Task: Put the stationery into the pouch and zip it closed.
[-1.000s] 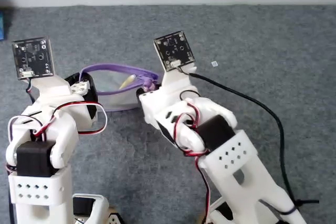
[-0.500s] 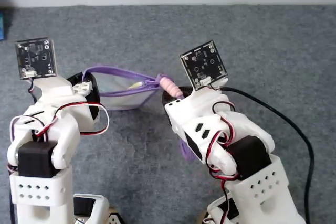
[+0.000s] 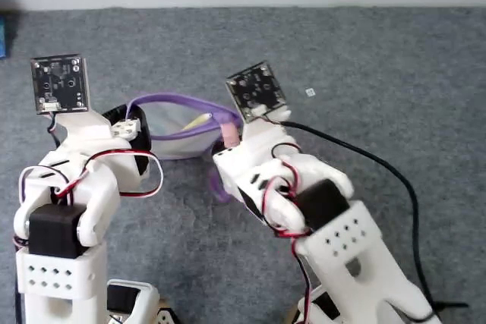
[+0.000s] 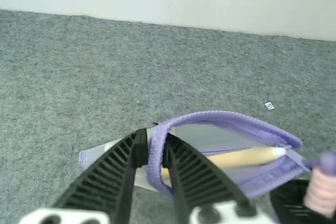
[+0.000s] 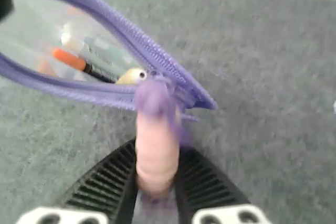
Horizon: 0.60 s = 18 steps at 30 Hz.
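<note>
— Purple-zippered clear plastic pouch (image 4: 226, 121)?
— Rim pinched between the fingers of the left gripper (image 4: 156, 141); mouth open, cream pen (image 4: 241, 157) inside, just beyond them.
— Right gripper (image 5: 156, 153)?
— Fingers pressed onto the pink ribbed zipper pull (image 5: 155, 129) between them.

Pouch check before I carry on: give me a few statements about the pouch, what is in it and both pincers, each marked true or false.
1. The purple-rimmed clear plastic pouch is zipped fully shut. False: its mouth gapes open.
2. The left pincer is clamped on the pouch's zipper rim. True.
3. The right pincer is open and holds nothing. False: it is shut on the pink ribbed zipper pull.
4. The cream-coloured pen lies outside the pouch. False: it is inside.
5. An orange pen is inside the pouch. True.
</note>
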Motion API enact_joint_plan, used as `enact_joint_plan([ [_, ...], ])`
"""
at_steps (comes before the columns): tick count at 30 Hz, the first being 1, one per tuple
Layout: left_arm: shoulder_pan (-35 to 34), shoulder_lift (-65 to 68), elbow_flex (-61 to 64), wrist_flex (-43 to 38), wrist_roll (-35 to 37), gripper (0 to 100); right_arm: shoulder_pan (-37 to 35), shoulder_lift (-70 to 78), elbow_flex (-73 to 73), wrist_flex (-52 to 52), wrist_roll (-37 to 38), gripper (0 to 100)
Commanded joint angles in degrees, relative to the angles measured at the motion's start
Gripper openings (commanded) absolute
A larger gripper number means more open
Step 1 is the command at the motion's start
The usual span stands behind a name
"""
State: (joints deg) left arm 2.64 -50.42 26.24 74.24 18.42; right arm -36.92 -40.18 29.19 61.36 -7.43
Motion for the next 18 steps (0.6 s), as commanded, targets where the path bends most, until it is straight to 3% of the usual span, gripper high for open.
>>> enact_joint_plan([
  [1,0.79,1.41,1.63,-0.09,0.26,1,-0.57,1.63,-0.62,-1.01,-2.02,13.6],
  [18,-2.20,1.41,1.71,-0.79,0.35,1,-0.57,-7.60,-0.70,6.55,-1.93,8.7],
])
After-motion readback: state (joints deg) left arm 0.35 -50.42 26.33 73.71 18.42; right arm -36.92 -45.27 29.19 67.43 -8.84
